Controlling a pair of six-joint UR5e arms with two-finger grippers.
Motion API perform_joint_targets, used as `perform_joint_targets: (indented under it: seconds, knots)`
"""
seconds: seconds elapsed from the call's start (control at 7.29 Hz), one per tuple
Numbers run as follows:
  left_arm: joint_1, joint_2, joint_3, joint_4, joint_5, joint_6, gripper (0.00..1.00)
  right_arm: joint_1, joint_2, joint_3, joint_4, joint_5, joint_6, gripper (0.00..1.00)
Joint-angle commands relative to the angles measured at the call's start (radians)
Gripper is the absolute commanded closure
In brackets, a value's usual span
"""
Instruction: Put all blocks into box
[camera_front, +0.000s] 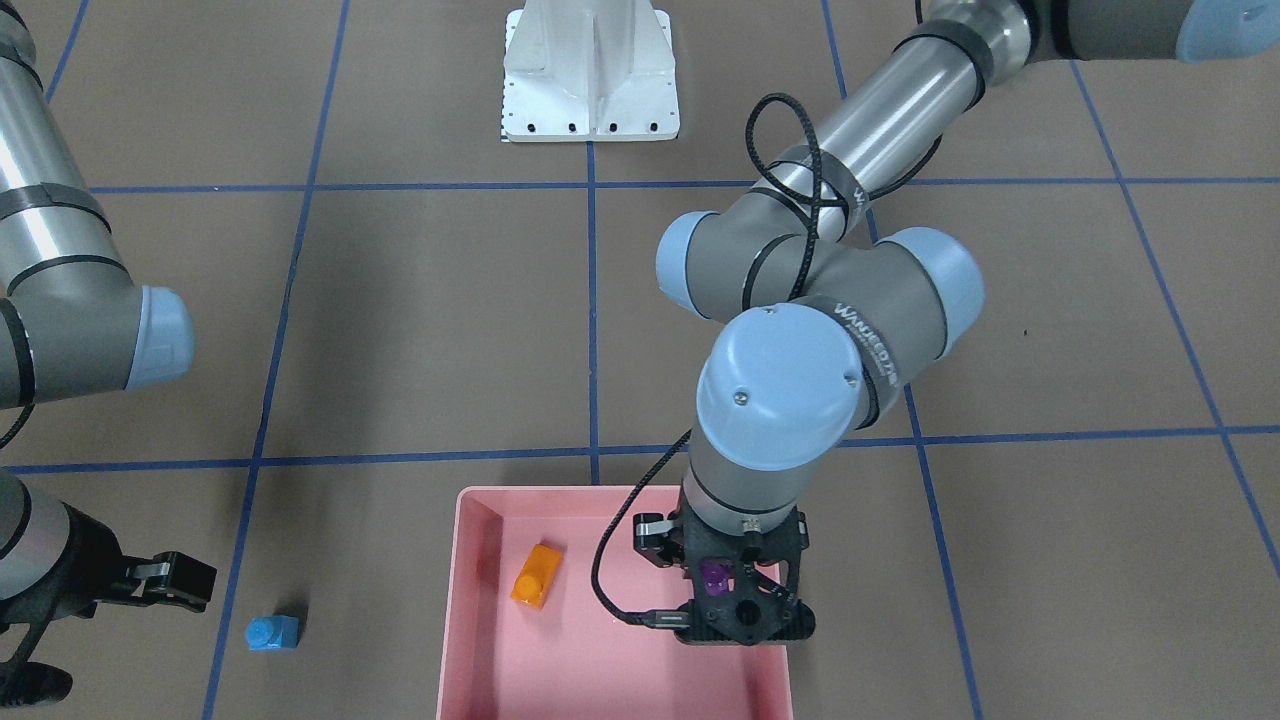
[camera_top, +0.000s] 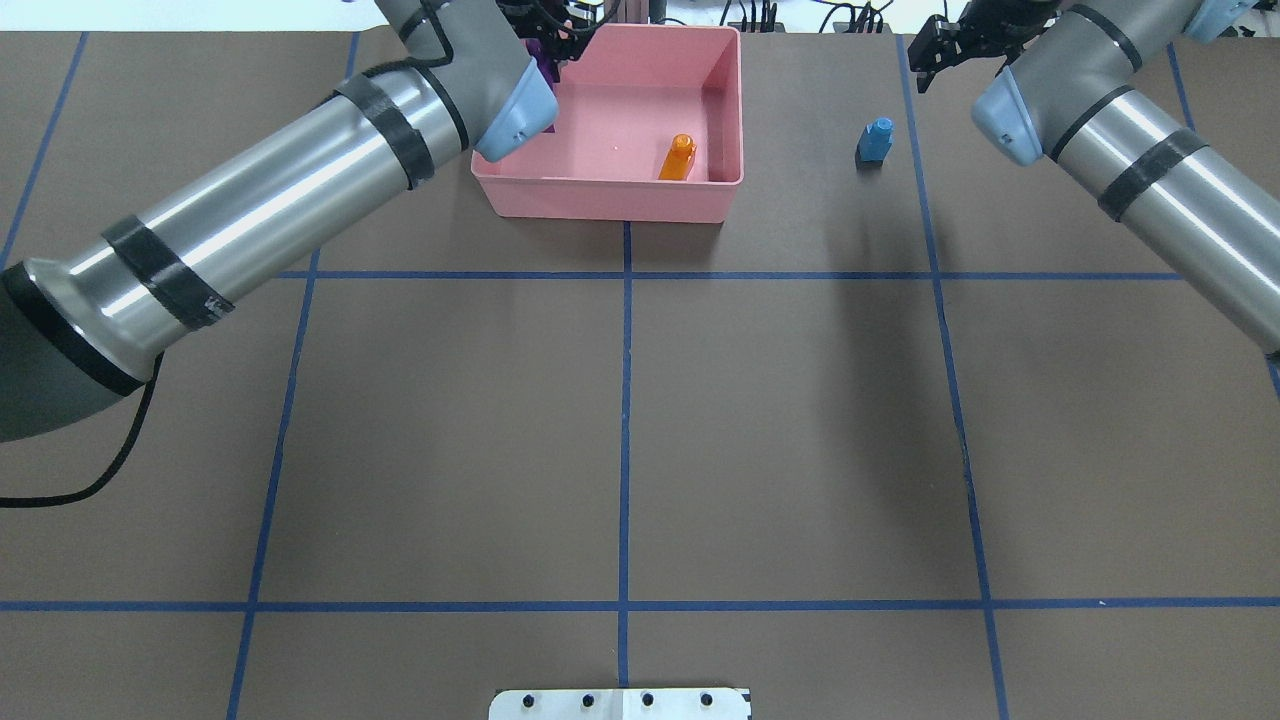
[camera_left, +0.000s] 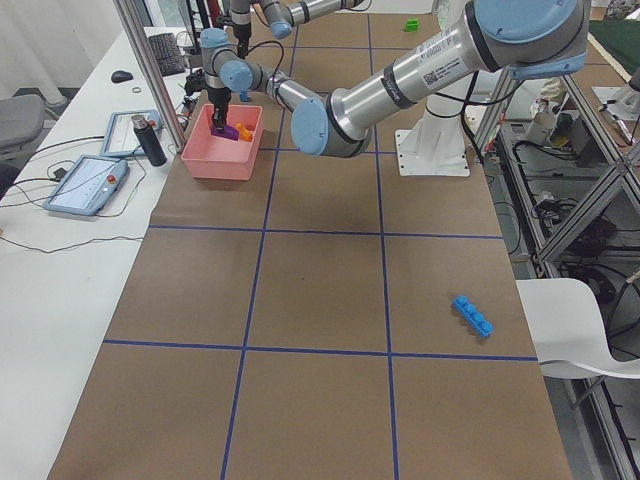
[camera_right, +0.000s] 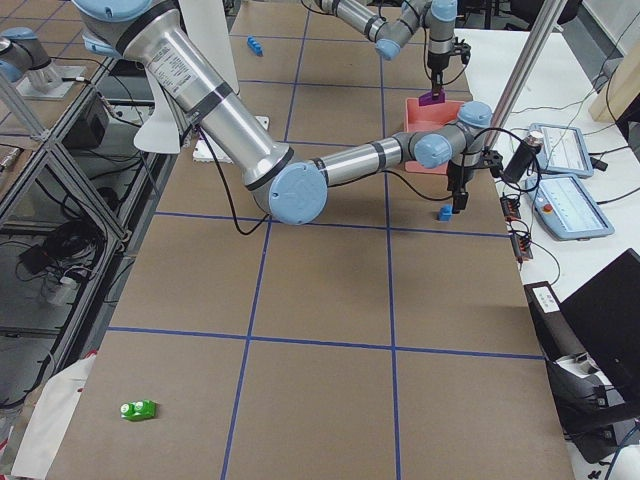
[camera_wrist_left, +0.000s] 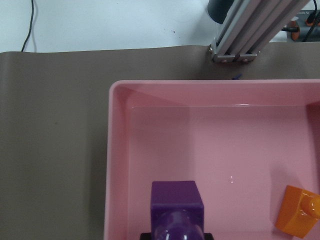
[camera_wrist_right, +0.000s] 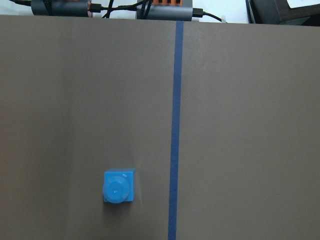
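Observation:
My left gripper (camera_front: 722, 598) is shut on the purple brick (camera_front: 715, 577) and holds it over the left part of the pink box (camera_front: 462, 610); the brick also shows in the left wrist view (camera_wrist_left: 176, 202). The orange brick (camera_front: 535, 575) lies in the box. The small blue brick (camera_front: 272, 633) stands on the table beside the box. My right gripper (camera_top: 950, 40) hovers close to it, looks open and is empty; the brick sits low left in the right wrist view (camera_wrist_right: 119, 186). The long blue bar (camera_left: 472, 314) and the green brick (camera_right: 138, 410) lie far off on the table.
The white robot base (camera_front: 590, 80) stands at mid table edge. An aluminium post (camera_wrist_left: 250, 35) rises just beyond the box. Tablets (camera_left: 85, 185) lie on the white side table past it. Blue tape lines cross the brown table.

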Motion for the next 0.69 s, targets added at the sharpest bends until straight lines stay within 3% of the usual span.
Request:
perform_joint_targets:
  seconds: [0.0, 0.14, 0.41, 0.55]
  knots:
    - [0.025, -0.003, 0.017, -0.012, 0.02, -0.01, 0.29, -0.006, -0.007, -0.001, 0.003, -0.002, -0.001, 0.0]
    - [0.025, -0.003, 0.014, -0.014, 0.02, -0.002, 0.0, -0.009, -0.006, -0.001, 0.002, -0.002, 0.0, 0.0]
    - [0.019, -0.003, 0.0, -0.016, 0.014, -0.004, 0.0, -0.039, -0.024, -0.002, 0.034, -0.008, 0.0, 0.0]
    - [0.019, -0.001, -0.018, -0.014, 0.014, -0.007, 0.0, -0.058, -0.033, -0.049, 0.127, -0.011, 0.009, 0.0]
